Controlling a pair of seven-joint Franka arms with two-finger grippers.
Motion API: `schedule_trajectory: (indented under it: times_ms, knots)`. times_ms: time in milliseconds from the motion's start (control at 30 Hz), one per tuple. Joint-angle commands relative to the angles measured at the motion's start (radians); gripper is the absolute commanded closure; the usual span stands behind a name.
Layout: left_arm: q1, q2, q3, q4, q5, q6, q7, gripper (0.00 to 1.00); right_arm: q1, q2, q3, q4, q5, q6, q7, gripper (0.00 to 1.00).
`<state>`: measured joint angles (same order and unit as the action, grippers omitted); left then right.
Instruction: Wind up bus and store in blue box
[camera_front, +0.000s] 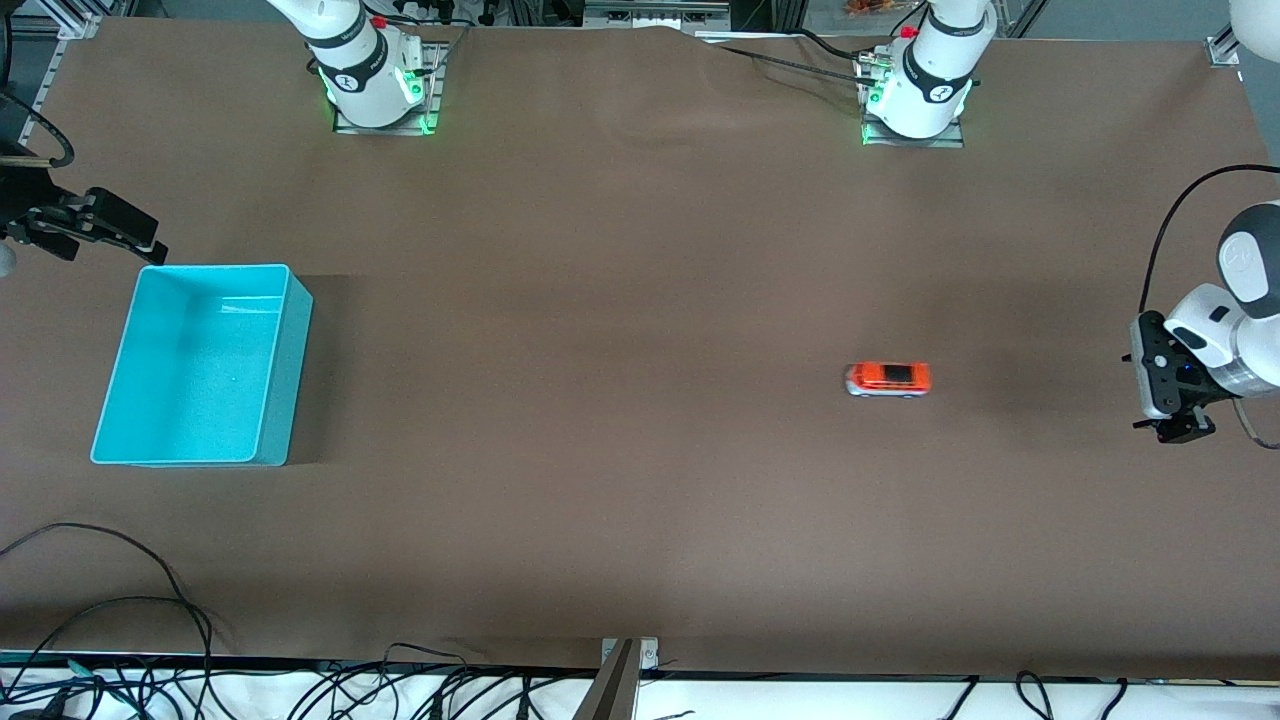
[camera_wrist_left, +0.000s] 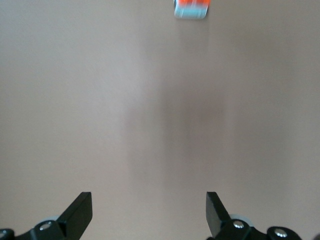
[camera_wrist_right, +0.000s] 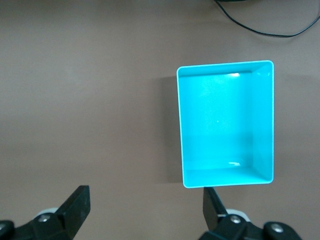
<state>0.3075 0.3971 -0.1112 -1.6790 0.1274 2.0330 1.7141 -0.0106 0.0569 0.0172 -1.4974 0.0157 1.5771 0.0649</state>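
Note:
The bus (camera_front: 888, 379), a small orange-red toy with a pale lower body, stands on the brown table toward the left arm's end. It also shows at the edge of the left wrist view (camera_wrist_left: 191, 8). The blue box (camera_front: 200, 365) stands empty toward the right arm's end and shows in the right wrist view (camera_wrist_right: 220, 120). My left gripper (camera_front: 1180, 428) is open and empty over the table edge, well apart from the bus; its fingers frame bare table (camera_wrist_left: 148, 212). My right gripper (camera_front: 145, 240) is open and empty high above the table.
Both arm bases (camera_front: 375, 85) (camera_front: 915, 95) stand along the table's edge farthest from the front camera. Loose black cables (camera_front: 150, 600) lie at the nearest edge, with a metal bracket (camera_front: 628, 655) at its middle. A cable (camera_wrist_right: 265, 25) lies near the box.

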Motion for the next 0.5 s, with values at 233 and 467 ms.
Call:
schedule_trajectory:
  times_ms: [233,467]
  knots:
    - [-0.154,0.005,0.002,0.079,0.031,-0.106,-0.235,0.0,0.001,0.003,0.003,0.017,-0.011,-0.005,0.004,0.0]
    - [-0.205,0.003,0.001,0.153,0.029,-0.227,-0.355,0.0,0.0,0.003,0.003,0.017,-0.011,-0.005,0.003,0.0]
